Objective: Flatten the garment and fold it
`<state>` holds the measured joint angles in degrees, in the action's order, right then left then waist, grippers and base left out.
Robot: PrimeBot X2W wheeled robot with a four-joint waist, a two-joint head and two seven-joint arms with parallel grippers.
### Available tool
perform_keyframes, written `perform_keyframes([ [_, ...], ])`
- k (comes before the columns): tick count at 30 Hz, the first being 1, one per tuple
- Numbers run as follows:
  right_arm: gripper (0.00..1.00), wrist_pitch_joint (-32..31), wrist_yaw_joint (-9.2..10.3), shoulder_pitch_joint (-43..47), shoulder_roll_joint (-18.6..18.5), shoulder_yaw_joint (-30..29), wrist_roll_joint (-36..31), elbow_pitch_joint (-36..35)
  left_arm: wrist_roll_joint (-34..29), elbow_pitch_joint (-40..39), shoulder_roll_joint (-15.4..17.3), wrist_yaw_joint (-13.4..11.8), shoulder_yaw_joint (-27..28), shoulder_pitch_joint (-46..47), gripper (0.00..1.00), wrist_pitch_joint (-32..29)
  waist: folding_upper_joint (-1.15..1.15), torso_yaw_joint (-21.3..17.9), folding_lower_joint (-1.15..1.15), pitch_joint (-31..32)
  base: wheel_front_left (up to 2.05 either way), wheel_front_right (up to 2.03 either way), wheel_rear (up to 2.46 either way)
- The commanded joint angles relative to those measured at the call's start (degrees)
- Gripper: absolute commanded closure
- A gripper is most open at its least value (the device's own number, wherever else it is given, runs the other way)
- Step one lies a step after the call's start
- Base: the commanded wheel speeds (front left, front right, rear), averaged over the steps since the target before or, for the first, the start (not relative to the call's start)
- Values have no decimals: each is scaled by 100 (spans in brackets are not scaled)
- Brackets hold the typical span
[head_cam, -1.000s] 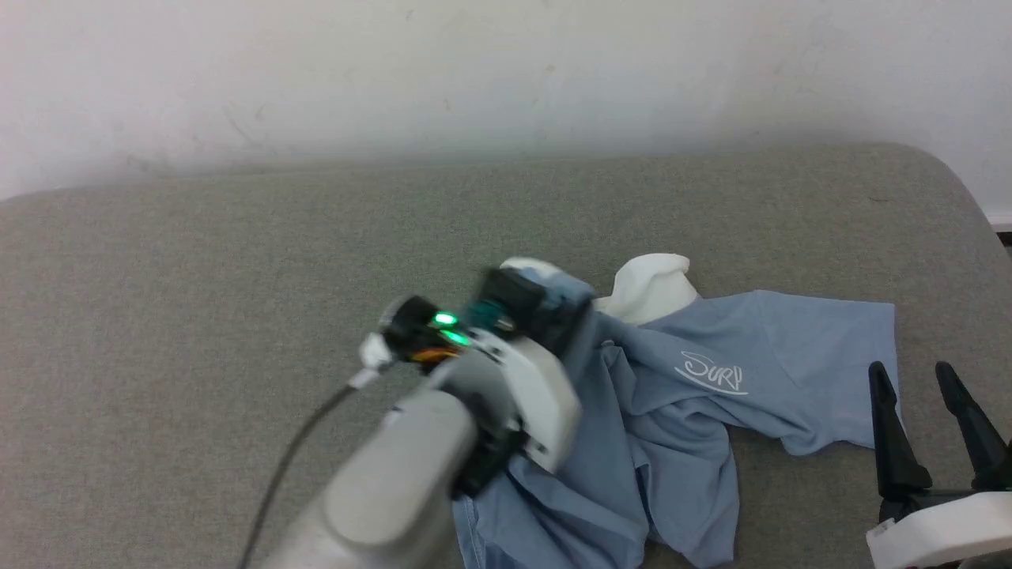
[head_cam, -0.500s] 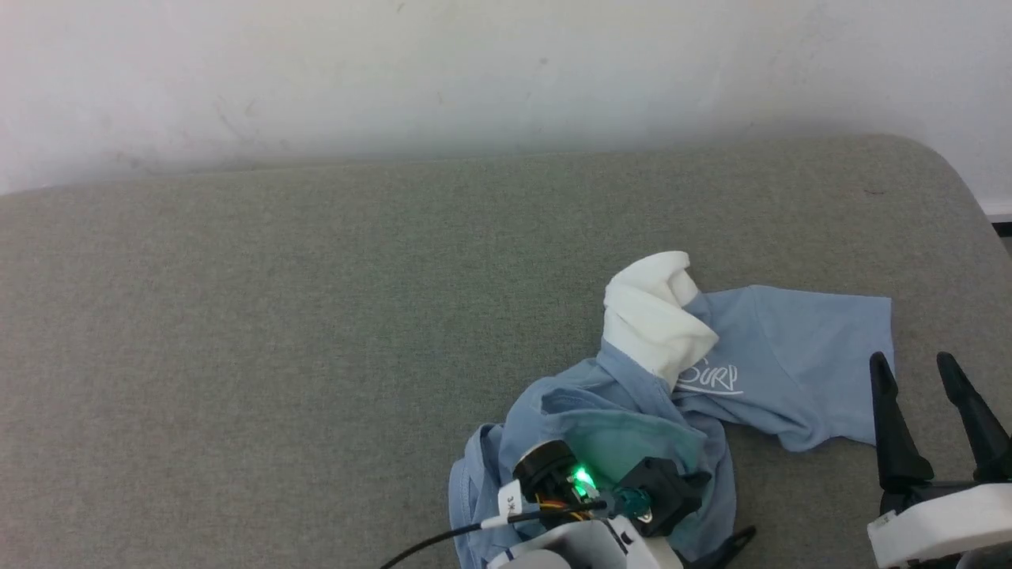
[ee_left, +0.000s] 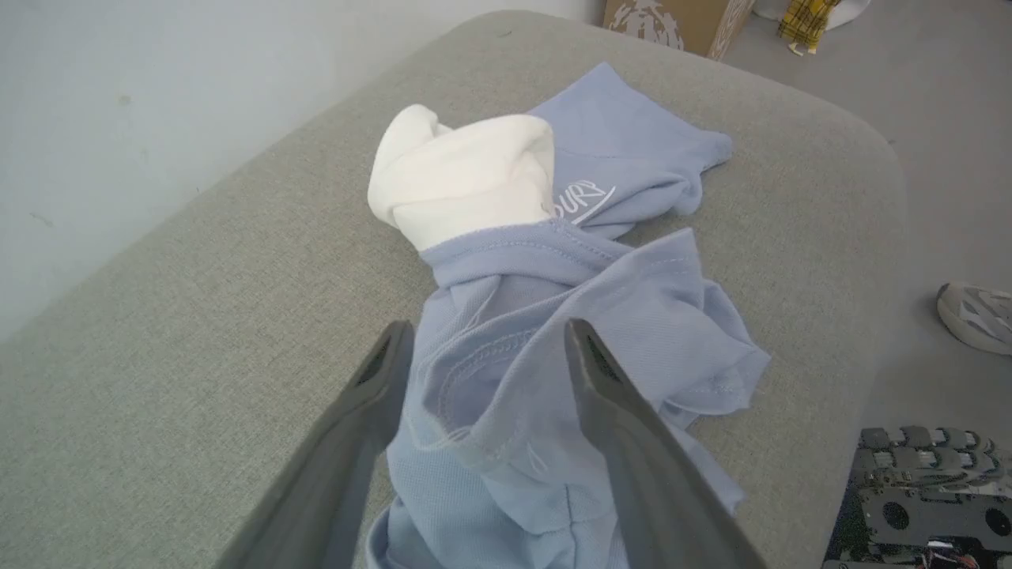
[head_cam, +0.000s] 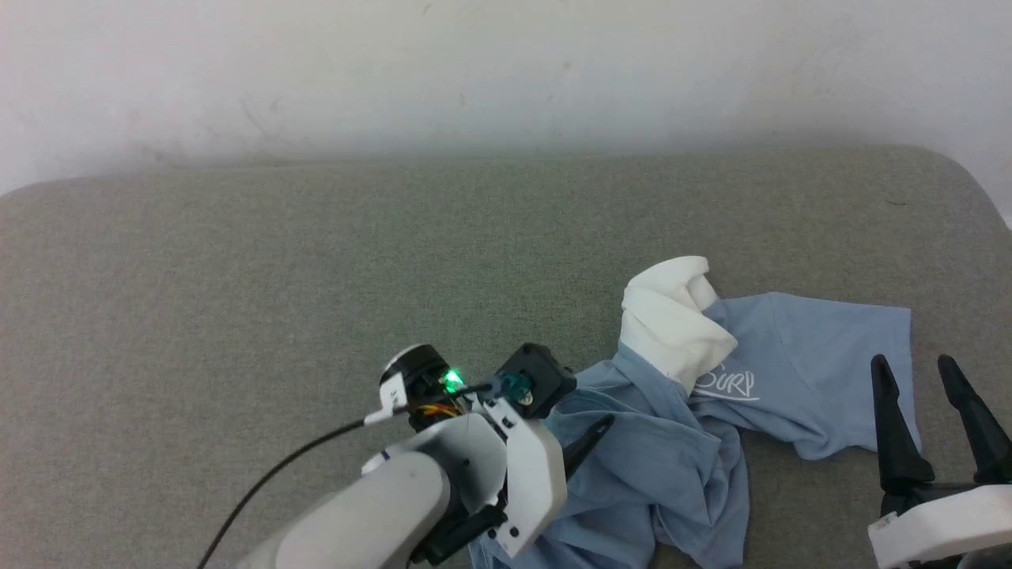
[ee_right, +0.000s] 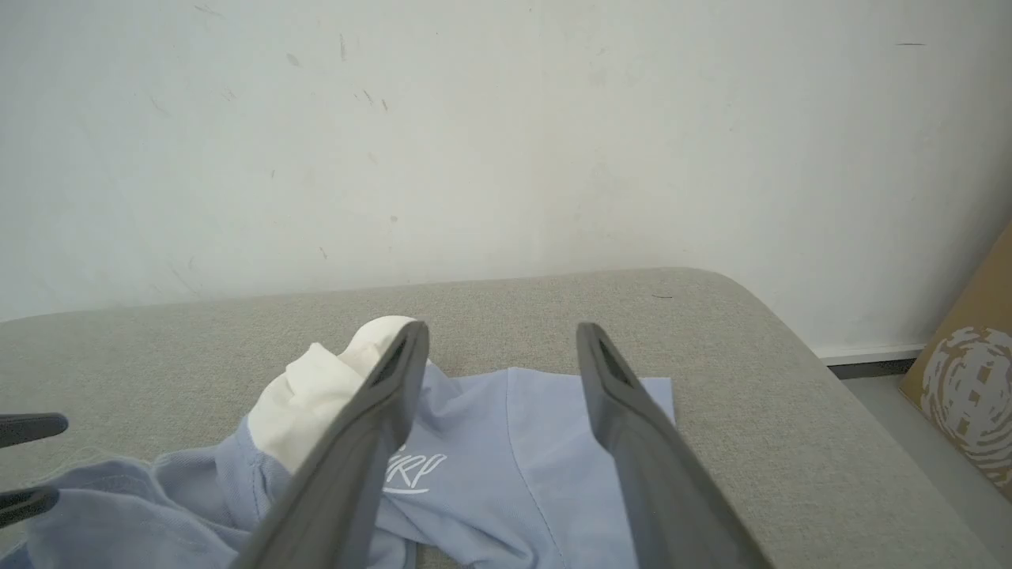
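Observation:
The garment (head_cam: 656, 474) lies crumpled on the grey cushioned surface, a light blue shirt with its white collar (head_cam: 672, 316) bunched upward beside a white script logo (head_cam: 727, 385). My left gripper (head_cam: 593, 433) hovers over the shirt's left folds, and the left wrist view shows it (ee_left: 488, 328) open, the blue cloth (ee_left: 656, 316) lying loose below the fingers. My right gripper (head_cam: 911, 365) stands open at the lower right, by the flat sleeve edge. The right wrist view shows it (ee_right: 502, 328) open above the garment (ee_right: 538, 458).
The grey padded surface (head_cam: 237, 276) stretches wide to the left and back, ending at a white wall (head_cam: 506, 71). Its rounded right edge (ee_right: 830, 379) drops to the floor, where a cardboard box (ee_right: 964, 387) and a shoe (ee_left: 976, 316) sit.
My left gripper went from shut on the lifted cloth to open, and the shirt dropped. The arm dipped low, then came back up-left. The collar flopped over toward the logo.

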<state>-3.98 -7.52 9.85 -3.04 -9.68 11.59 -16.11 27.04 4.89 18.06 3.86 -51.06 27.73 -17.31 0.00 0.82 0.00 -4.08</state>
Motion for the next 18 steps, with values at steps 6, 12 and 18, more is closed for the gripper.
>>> perform_keyframes([
  [6,0,-4,3,-48,16,107,-5,15,496,273,218,310,-490,497,0,-1211,0,-96,0,-84,0,0,0],
  [12,0,22,3,-34,16,78,31,111,726,277,327,351,-765,714,100,-1286,0,-179,0,-104,0,0,0],
  [18,0,35,3,30,16,22,67,184,690,78,441,82,-376,711,100,-613,0,-121,0,8,0,0,0],
])
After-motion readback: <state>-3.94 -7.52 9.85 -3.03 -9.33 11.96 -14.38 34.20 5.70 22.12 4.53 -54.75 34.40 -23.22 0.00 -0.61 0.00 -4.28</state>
